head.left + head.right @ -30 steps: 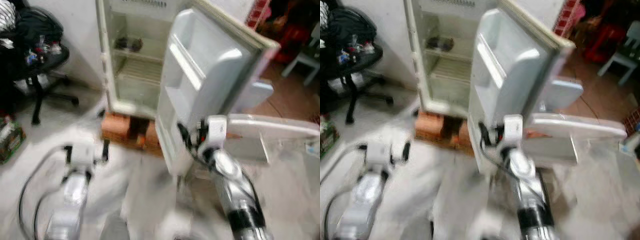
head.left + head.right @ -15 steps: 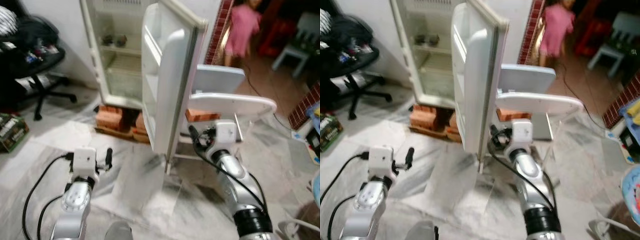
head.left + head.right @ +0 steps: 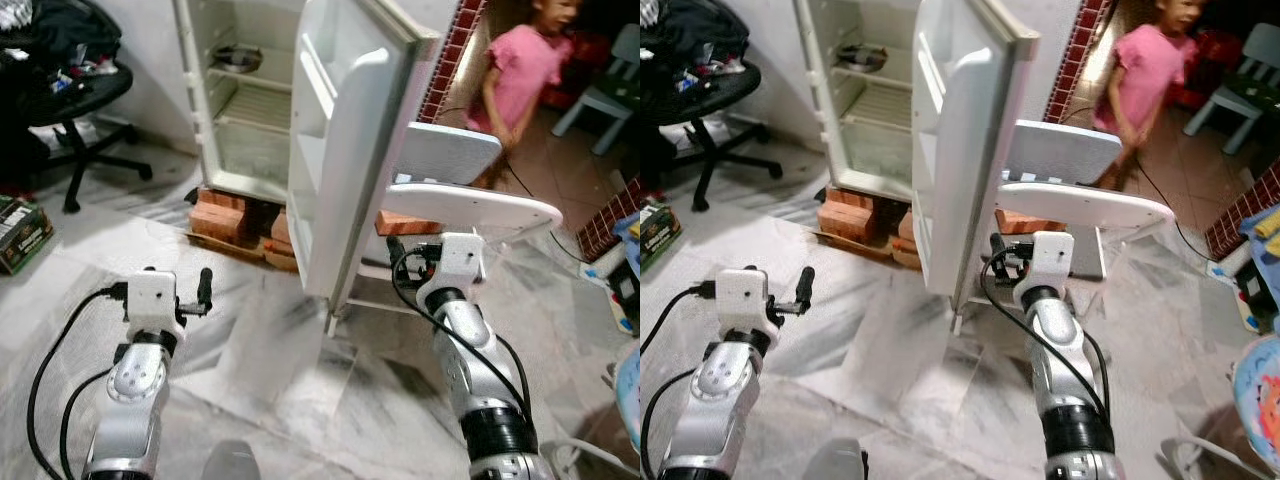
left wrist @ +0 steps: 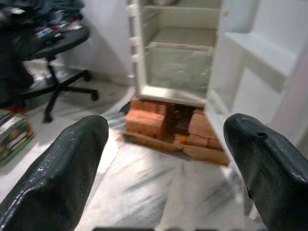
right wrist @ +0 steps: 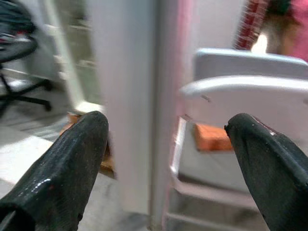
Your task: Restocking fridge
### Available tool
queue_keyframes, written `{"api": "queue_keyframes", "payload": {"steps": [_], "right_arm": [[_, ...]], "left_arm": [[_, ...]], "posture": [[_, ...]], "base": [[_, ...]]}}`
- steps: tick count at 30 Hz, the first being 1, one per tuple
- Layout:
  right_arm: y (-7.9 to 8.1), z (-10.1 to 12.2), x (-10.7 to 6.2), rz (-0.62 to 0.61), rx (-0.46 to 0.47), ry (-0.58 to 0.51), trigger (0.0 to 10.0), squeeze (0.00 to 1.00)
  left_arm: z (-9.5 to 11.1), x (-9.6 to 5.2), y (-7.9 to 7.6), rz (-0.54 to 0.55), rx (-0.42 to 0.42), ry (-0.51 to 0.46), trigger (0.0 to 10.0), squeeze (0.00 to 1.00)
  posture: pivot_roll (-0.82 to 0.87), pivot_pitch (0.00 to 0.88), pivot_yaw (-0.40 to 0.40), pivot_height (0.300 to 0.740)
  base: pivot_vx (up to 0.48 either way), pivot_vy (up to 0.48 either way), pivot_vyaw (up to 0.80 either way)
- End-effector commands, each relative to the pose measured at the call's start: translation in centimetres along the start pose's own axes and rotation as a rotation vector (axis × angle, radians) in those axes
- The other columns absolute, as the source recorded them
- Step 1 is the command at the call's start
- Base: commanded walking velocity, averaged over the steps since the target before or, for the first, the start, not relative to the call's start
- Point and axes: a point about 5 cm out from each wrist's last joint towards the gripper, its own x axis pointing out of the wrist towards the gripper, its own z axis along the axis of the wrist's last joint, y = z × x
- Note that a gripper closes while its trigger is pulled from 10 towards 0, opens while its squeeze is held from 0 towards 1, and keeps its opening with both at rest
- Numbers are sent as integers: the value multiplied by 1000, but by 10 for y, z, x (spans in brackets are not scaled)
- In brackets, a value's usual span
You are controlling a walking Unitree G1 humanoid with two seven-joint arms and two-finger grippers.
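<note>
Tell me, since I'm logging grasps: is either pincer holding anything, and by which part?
Nothing is held. The left pincer and right pincer are both open and empty, facing the open white fridge door.

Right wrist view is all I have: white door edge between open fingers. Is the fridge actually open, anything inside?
Observer: Yes, the fridge door stands wide open, and a metal bowl sits on the top shelf.
Operator: Left arm busy?
Observer: No. The left gripper is open and holds nothing, raised over the marble floor facing the fridge.
Operator: What's the fridge standing on?
Observer: Red bricks under its base.
Operator: Anyone nearby?
Observer: A person in a pink top stands behind the white chair, right of the door.
</note>
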Motion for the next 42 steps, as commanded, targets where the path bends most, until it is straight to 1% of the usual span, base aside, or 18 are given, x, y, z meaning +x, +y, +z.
{"api": "queue_keyframes", "payload": {"steps": [1, 4, 12, 19, 25, 31, 34, 38, 41, 42], "right_arm": [[-2, 5, 1, -6, -10, -22, 10000, 0], [-3, 6, 2, -11, -8, -29, 10000, 0], [-1, 7, 2, -14, -7, -35, 10000, 0], [-4, 10, 4, -46, -9, -53, 10000, 0], [-6, 9, 4, -52, -9, -53, 10000, 0], [-4, 11, 8, -33, -2, -56, 10000, 0], [-3, 14, 14, -22, 5, -66, 10000, 0], [-5, 21, 24, -37, -29, -81, 10000, 0], [-4, 26, 29, -38, -26, -92, 10000, 0], [-3, 30, 34, -45, -35, -99, 10000, 0]], "left_arm": [[1, 0, -4, -19, -6, -7, 10000, 0], [0, -1, -5, -25, -6, -7, 10000, 0], [-1, -1, -5, -30, -8, -4, 10000, 0], [-2, 0, -7, -50, 6, 1, 10000, 0], [-3, -1, -5, -32, 6, 15, 10000, 0], [-5, -1, -3, -8, 11, 28, 10000, 0], [-6, -1, -3, -6, 15, 32, 10000, 0], [-6, -1, -3, -1, 19, 37, 10000, 0], [-6, -1, -3, -2, 20, 39, 10000, 0], [-6, -1, -3, -2, 21, 41, 10000, 0]], "posture": [[144, 0, -80, 740], [145, 0, -81, 740], [144, 0, -84, 740], [147, 0, -83, 740], [151, 0, -84, 740], [154, 0, -85, 740], [163, 0, -88, 740], [167, 0, -88, 740], [167, 0, -87, 740], [167, 0, -85, 740]], "base": [[356, 0, 800], [400, 0, 725], [480, 0, 0], [461, 0, 0], [0, 0, 0], [0, 0, 0], [0, 0, 0], [0, 0, 0], [0, 0, 0], [0, 0, 0]]}}
